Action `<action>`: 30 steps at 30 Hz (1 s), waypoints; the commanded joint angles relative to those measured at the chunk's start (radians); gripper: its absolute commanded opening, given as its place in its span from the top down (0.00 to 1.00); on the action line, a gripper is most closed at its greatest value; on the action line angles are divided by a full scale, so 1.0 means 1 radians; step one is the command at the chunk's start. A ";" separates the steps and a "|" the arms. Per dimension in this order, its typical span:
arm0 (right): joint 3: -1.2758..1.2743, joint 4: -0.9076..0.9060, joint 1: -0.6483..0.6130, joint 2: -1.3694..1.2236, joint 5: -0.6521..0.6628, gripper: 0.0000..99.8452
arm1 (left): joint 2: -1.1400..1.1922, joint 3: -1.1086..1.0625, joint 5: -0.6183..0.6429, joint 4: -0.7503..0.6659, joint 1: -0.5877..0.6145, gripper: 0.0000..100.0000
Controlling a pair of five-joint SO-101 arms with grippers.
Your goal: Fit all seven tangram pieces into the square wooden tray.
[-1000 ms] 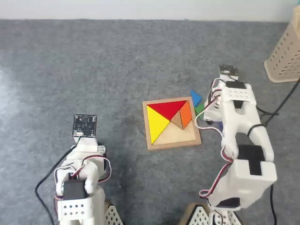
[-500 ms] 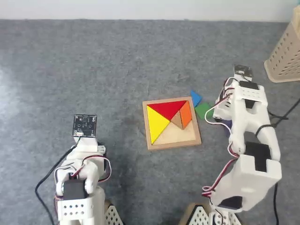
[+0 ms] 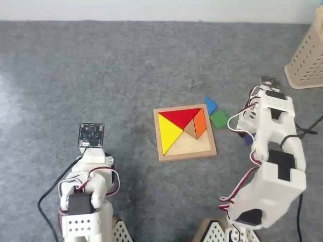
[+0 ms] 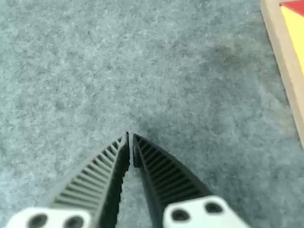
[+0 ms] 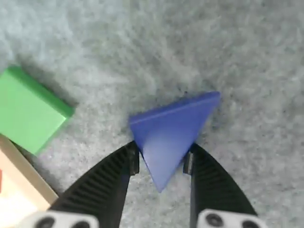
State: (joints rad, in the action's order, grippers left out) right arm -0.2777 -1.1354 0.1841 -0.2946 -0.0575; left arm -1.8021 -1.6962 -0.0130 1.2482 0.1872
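My left gripper (image 4: 129, 138) is clenched on nothing over the grey carpet (image 4: 95, 57). My right gripper (image 5: 161, 156) grasps the dark blue triangle (image 5: 173, 126), off the right side of the wooden tray (image 3: 162, 148). The tray holds a red triangle (image 3: 180, 117), yellow triangle (image 3: 168, 132), orange piece (image 3: 201, 122) and brown triangle (image 3: 190, 131); its near part is bare wood. By its far right corner lie the green square (image 3: 219, 119) and light blue piece (image 3: 210, 105).

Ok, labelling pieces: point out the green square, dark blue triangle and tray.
green square (image 5: 28, 109), right wrist view, top face
dark blue triangle (image 5: 169, 135), right wrist view, top face
tray (image 3: 189, 146), high view, bare floor
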 commanded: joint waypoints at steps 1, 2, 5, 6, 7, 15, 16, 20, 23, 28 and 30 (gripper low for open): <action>0.023 -0.008 -0.002 0.051 0.012 0.82 | -0.015 0.012 0.008 0.002 -0.003 0.99; 0.034 -0.022 -0.008 0.073 0.006 0.82 | -0.015 0.012 0.008 0.002 -0.003 0.99; 0.074 -0.077 -0.039 0.147 -0.078 0.82 | -0.015 0.012 0.008 0.002 -0.003 0.99; 0.092 -0.097 -0.054 0.162 -0.132 0.82 | -0.015 0.012 0.008 0.002 -0.003 0.99; 0.107 -0.114 -0.073 0.176 -0.189 0.82 | -0.015 0.012 0.008 0.002 -0.003 0.99; 0.219 -0.137 -0.137 0.051 -0.348 0.72 | -0.015 0.012 0.008 0.002 -0.003 0.99; 0.232 -0.137 -0.136 0.024 -0.348 0.72 | -0.015 0.012 0.008 0.002 -0.003 0.99; 0.269 -0.139 -0.131 -0.071 -0.348 0.72 | -0.015 0.012 0.008 0.002 -0.003 0.99; 0.281 -0.139 -0.133 -0.116 -0.348 0.72 | -0.015 0.012 0.008 0.002 -0.003 0.99; 0.279 -0.156 -0.130 -0.145 -0.348 0.75 | -0.015 0.012 0.008 0.002 -0.003 0.99; 0.279 -0.171 -0.130 -0.142 -0.350 0.80 | -0.015 0.012 0.008 0.002 -0.003 0.99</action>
State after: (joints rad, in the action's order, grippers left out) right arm -0.0430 -1.2781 0.0583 -0.4511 -0.3936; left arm -1.8021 -1.6962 -0.0130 1.2482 0.1857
